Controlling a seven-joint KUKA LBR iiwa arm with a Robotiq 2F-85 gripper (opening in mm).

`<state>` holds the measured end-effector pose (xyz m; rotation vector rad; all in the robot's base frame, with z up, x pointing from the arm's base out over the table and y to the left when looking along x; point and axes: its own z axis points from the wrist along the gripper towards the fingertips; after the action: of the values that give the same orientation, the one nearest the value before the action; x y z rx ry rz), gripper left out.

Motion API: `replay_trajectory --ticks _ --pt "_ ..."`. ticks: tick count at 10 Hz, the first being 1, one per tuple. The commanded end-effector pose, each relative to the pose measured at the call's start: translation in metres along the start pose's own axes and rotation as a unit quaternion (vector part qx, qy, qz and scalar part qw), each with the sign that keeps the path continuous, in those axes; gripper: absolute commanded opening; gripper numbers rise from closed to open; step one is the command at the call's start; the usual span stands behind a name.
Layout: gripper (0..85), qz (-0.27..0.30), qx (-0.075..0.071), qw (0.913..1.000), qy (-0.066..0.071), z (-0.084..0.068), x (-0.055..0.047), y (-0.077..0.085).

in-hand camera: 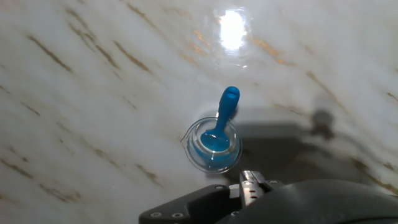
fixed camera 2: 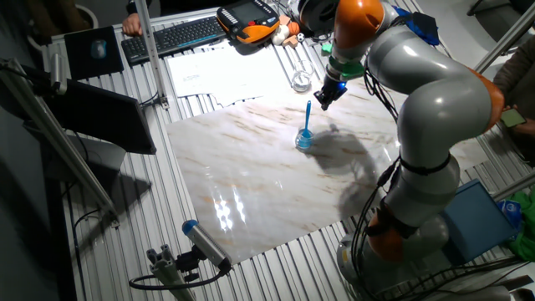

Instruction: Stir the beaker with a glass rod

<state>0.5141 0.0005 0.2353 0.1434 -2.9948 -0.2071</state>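
The beaker (fixed camera 2: 304, 140) is a tiny blue-tinted glass cup standing upright on the marble slab (fixed camera 2: 251, 167). The glass rod (fixed camera 2: 308, 119) is a blue spoon-shaped stick that stands in it and leans on the rim, its top free. In the hand view the beaker (in-hand camera: 213, 147) sits low in the centre with the rod (in-hand camera: 224, 115) rising out of it. My gripper (fixed camera 2: 323, 97) hangs just above and to the right of the rod's top, apart from it. Its fingers are too small and dark to show their spacing. In the hand view the hand's dark body and a silver finger piece show.
An untinted clear glass vessel (fixed camera 2: 301, 81) lies beyond the slab's far edge. Papers (fixed camera 2: 213, 71), a keyboard (fixed camera 2: 175, 35) and an orange pendant (fixed camera 2: 248, 21) lie further back. A cylindrical device (fixed camera 2: 205, 244) sits at the slab's near corner. A blue box (fixed camera 2: 476, 219) stands by my base.
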Motion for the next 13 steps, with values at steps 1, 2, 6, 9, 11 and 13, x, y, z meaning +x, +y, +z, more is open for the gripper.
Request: replay_trajectory --ticks 1,2,6,9,11,13 --pt "0.0 -0.001 -0.018 0.9998 0.003 0.000 0.000 0.000" --pt "0.0 0.001 -0.010 0.9999 0.009 0.000 0.000 0.000" --pt "0.0 0.010 0.020 0.9997 -0.010 0.000 0.000 0.000" --pt "17.0 0.038 0.036 0.9984 -0.023 0.011 -0.016 0.015" --pt "34.0 0.053 0.050 0.9968 -0.033 0.026 -0.028 0.021" --pt "34.0 0.053 0.041 0.9967 -0.046 0.045 -0.032 0.015"
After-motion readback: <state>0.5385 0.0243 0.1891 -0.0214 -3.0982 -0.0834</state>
